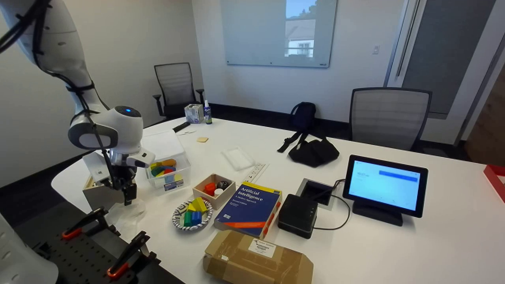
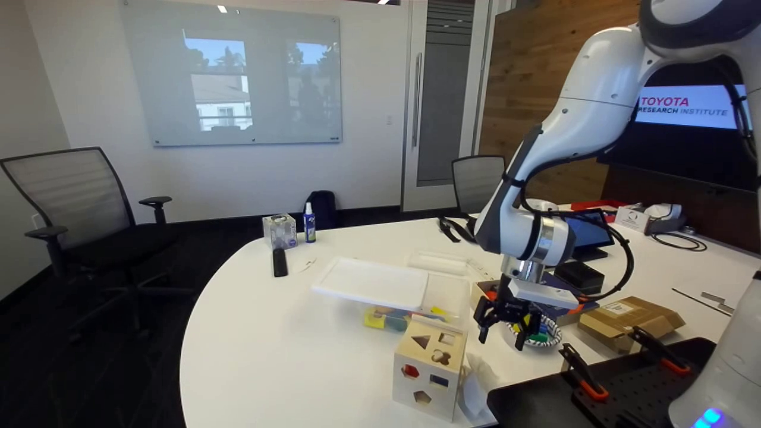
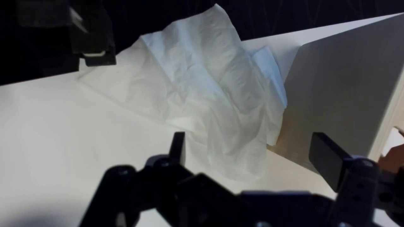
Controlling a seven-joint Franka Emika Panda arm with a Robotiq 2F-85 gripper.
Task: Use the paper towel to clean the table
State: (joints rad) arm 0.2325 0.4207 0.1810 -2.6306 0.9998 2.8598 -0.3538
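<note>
Held gripper (image 3: 251, 149) spread wide, gripping nothing, near the crumpled paper towel (image 3: 202, 82). Found towel loose at the edge of the table (image 3: 72, 135), against or just beside the wooden shape box (image 2: 429, 368). Probably stood only at the approach, with grasping and wiping left.

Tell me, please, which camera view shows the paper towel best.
The wrist view, because it shows the paper towel large, with clear creases. Both exterior views show it smaller, as a pale patch beside the wooden shape sorter.
</note>
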